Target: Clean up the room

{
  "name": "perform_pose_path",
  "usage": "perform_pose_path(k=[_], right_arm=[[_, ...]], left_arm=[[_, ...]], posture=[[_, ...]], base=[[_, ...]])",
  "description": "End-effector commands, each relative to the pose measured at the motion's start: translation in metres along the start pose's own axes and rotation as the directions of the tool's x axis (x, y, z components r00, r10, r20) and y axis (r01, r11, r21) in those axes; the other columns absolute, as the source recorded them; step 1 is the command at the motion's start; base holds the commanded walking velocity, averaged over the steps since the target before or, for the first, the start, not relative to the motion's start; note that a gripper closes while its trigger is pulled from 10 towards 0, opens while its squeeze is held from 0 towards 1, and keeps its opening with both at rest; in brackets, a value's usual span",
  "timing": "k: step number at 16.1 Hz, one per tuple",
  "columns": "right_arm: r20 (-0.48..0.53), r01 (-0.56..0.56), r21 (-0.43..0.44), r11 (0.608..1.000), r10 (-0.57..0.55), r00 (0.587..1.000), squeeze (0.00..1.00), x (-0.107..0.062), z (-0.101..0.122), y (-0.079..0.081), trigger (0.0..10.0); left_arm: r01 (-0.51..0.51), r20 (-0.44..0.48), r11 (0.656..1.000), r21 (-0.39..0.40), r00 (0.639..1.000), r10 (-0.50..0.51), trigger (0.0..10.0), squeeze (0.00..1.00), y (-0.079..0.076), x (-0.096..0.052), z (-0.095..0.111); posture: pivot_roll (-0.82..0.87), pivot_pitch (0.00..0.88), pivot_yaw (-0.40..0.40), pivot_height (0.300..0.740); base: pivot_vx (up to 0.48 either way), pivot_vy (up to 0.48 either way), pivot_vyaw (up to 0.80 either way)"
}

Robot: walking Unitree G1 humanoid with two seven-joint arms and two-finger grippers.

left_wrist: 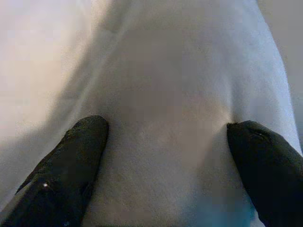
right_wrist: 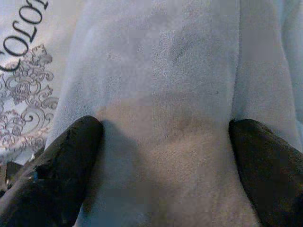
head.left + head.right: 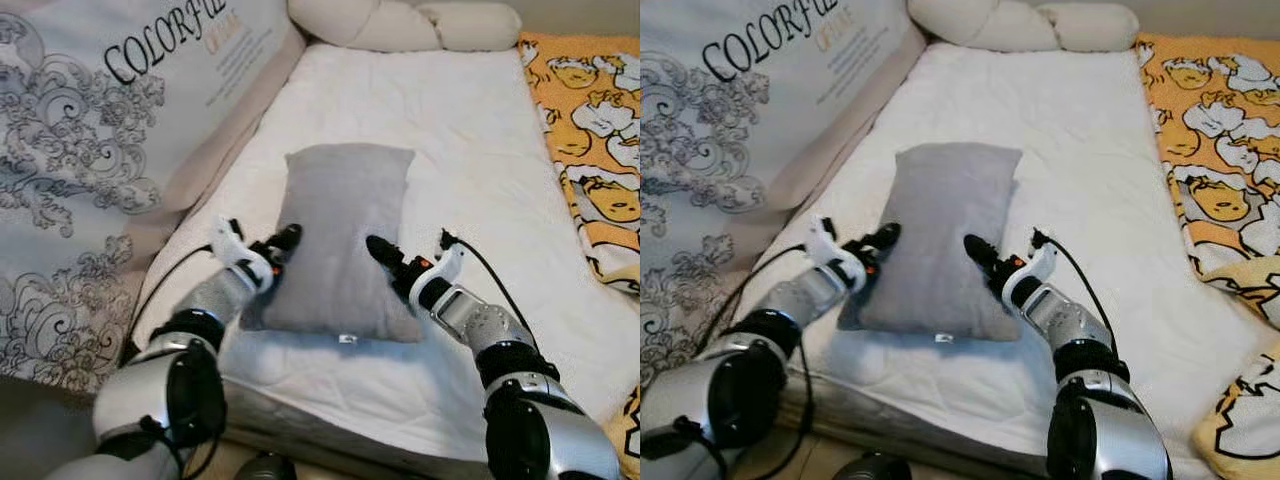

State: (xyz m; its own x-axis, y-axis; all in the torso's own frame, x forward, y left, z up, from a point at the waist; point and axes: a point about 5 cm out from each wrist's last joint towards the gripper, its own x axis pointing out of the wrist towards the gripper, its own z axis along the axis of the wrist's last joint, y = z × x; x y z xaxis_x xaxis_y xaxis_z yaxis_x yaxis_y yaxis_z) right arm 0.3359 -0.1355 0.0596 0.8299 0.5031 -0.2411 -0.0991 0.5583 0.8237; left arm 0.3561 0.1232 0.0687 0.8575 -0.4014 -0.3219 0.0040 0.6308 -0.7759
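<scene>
A grey pillow (image 3: 340,230) lies lengthwise on the white bed (image 3: 470,130), near its front edge. My left gripper (image 3: 283,242) rests against the pillow's left side, and my right gripper (image 3: 383,252) presses on its right side, nearer the top face. Both stand open. In the left wrist view the two black fingers (image 1: 75,161) are spread wide with grey pillow fabric (image 1: 165,94) bulging between them. The right wrist view has the same look: fingers (image 2: 61,161) far apart, pillow (image 2: 165,85) between and beyond them.
A big upright cushion printed with grey scrolls and "COLORFUL" (image 3: 90,130) leans along the bed's left side. A cream knotted bolster (image 3: 400,22) lies at the far end. An orange cartoon blanket (image 3: 595,130) covers the right edge. Open sheet lies beyond the pillow.
</scene>
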Motion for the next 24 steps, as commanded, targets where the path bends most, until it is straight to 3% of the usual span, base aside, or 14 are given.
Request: perform_pose_path(k=[1,2,3,4,5,7,11,12,13,14,15,16,21,24], right_arm=[[-0.055,-0.042,0.029,0.999,0.043,0.998,0.00,0.006,-0.013,0.007,10.0],[-0.090,-0.035,0.012,0.999,0.036,0.995,0.00,0.007,-0.019,0.006,5.4],[-0.107,0.010,0.005,1.000,-0.009,0.994,0.00,0.006,-0.025,0.000,0.0],[-0.104,0.032,0.007,0.999,-0.031,0.994,0.00,0.006,-0.027,-0.002,0.0],[-0.103,0.036,0.009,0.999,-0.035,0.994,0.00,0.005,-0.027,-0.003,0.0],[-0.130,0.054,-0.054,0.997,-0.060,0.990,0.00,0.004,-0.032,-0.008,0.0],[-0.076,0.080,-0.040,0.996,-0.083,0.994,0.00,0.004,-0.030,-0.011,0.0],[-0.093,0.108,-0.077,0.991,-0.115,0.989,0.00,0.003,-0.032,-0.013,0.0],[-0.108,0.134,-0.119,0.984,-0.147,0.983,0.00,0.003,-0.033,-0.015,0.0],[-0.136,0.167,-0.135,0.977,-0.185,0.973,0.00,0.003,-0.036,-0.016,0.0],[-0.163,0.183,-0.126,0.975,-0.202,0.966,0.00,0.003,-0.038,-0.017,0.0],[-0.177,0.190,-0.113,0.975,-0.208,0.962,0.00,0.004,-0.039,-0.015,0.0],[-0.142,0.193,-0.173,0.966,-0.219,0.965,0.00,0.007,-0.037,-0.013,0.0],[0.000,0.225,-0.233,0.946,-0.231,0.973,0.00,0.008,-0.027,-0.013,0.0]], left_arm=[[0.041,-0.107,0.999,0.001,0.993,-0.041,10.0,0.00,-0.004,0.003,-0.028],[0.041,-0.132,0.999,-0.018,0.990,-0.043,9.6,0.00,-0.005,0.004,-0.036],[0.019,-0.165,1.000,-0.022,0.986,-0.022,3.1,0.00,-0.004,0.004,-0.046],[0.013,-0.181,1.000,-0.023,0.983,-0.017,0.4,0.00,-0.004,0.004,-0.050],[0.011,-0.180,1.000,-0.008,0.984,-0.012,0.0,0.00,-0.004,0.004,-0.050],[0.014,-0.181,1.000,0.027,0.983,-0.009,0.0,0.00,-0.003,0.003,-0.052],[0.010,-0.190,0.995,0.096,0.982,0.009,0.0,0.00,0.000,0.002,-0.051],[-0.004,-0.193,0.995,0.101,0.981,0.023,1.5,0.00,0.001,0.002,-0.050],[-0.009,-0.196,0.993,0.115,0.980,0.031,2.4,0.00,0.002,0.002,-0.049],[0.006,-0.198,0.992,0.129,0.980,0.020,2.3,0.00,0.001,0.002,-0.049],[0.010,-0.195,0.991,0.131,0.981,0.016,1.5,0.00,0.000,0.002,-0.049],[0.012,-0.182,0.989,0.148,0.983,0.015,0.0,0.00,-0.001,0.003,-0.048],[0.029,-0.188,0.983,0.179,0.982,0.005,0.0,0.00,-0.001,0.003,-0.049],[0.031,-0.191,0.983,0.182,0.982,0.005,0.0,0.00,-0.001,0.003,-0.048]], posture=[[-0.10,0.069,0.083,0.740],[-0.10,0.069,0.083,0.740],[-0.10,0.066,0.082,0.740],[-0.11,0.063,0.082,0.740],[-0.11,0.060,0.083,0.740],[-0.11,0.053,0.085,0.740],[-0.11,0.043,0.092,0.740],[-0.11,0.041,0.100,0.740],[-0.11,0.044,0.101,0.740],[-0.10,0.044,0.096,0.740],[-0.10,0.042,0.092,0.740],[-0.10,0.037,0.086,0.740],[-0.09,0.024,0.080,0.740],[-0.09,0.005,0.079,0.740]], base=[[0.000,0.000,0.00],[0.000,0.000,0.00],[0.000,0.000,0.00],[0.000,0.000,0.00],[0.000,0.000,0.00],[0.000,0.000,0.00],[0.000,0.000,0.00],[0.000,0.000,0.00],[0.000,0.000,0.00],[0.000,0.000,0.00],[0.000,0.000,0.00],[0.000,0.000,0.00],[0.000,0.000,0.00],[0.000,0.000,0.00]])
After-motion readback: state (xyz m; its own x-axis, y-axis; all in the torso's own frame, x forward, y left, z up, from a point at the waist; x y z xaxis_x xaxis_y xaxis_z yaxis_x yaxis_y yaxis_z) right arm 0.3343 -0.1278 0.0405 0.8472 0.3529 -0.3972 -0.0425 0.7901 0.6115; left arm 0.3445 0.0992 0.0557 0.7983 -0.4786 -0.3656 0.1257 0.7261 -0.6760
